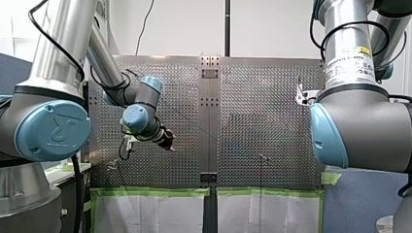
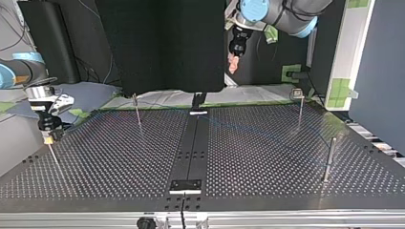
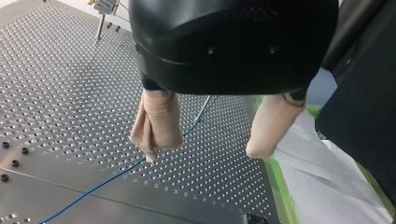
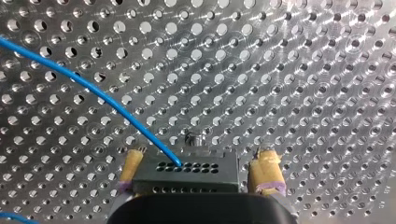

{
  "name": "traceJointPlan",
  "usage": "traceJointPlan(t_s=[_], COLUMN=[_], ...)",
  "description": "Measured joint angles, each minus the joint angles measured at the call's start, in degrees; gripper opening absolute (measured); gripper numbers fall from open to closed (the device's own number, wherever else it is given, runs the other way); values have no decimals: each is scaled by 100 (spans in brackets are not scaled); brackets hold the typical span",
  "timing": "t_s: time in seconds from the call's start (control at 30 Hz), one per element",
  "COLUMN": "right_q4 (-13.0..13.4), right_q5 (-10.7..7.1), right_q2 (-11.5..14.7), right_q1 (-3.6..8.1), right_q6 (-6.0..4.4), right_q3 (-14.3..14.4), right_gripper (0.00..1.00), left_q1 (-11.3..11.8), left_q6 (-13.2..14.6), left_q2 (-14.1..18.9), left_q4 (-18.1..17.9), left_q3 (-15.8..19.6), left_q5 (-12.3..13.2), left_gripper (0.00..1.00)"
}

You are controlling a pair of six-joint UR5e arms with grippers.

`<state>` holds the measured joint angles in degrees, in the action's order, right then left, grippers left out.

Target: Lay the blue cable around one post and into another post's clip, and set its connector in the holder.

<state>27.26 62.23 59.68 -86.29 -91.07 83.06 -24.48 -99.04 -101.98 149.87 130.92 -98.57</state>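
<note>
The blue cable (image 4: 93, 88) runs across the perforated plate and ends at a black connector block (image 4: 187, 175) with rows of small holes. My right gripper (image 4: 201, 156) stands open astride that block, yellow pads (image 4: 267, 172) on either side, with a gap showing at one side. At the top view's left it (image 2: 47, 137) hangs over a thin post (image 2: 54, 156). My left gripper (image 3: 204, 154) is open and empty, its beige pads (image 3: 159, 126) well above the cable (image 3: 116, 175) lying on the plate. It hovers high at the top view's upper middle (image 2: 234, 62).
Thin posts stand on the plate (image 2: 137, 112) (image 2: 328, 160), and one post carries a clip (image 2: 298, 94) at the back right of the top view. A black centre strip (image 2: 191, 148) divides the plate. Green tape and white sheeting (image 3: 322, 172) edge the table.
</note>
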Motion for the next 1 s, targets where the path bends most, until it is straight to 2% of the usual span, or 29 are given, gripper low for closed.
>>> traceJointPlan(t_s=[0.4, 0.8, 1.0], right_q4=[-4, -23, -21], right_q5=[1, 9, 19], right_q2=[-1, -1, -3], right_q1=[3, 23, 28], right_q6=[-63, -86, -112], right_q3=[-22, -30, -31], right_gripper=[100, 100, 100], left_q1=[82, 91, 98], left_q6=[41, 44, -93], left_q2=[0, 0, 1], left_q4=[-744, -1421, -1780], left_q3=[691, 747, 742], left_q5=[-7, -7, -12], left_gripper=[100, 100, 100])
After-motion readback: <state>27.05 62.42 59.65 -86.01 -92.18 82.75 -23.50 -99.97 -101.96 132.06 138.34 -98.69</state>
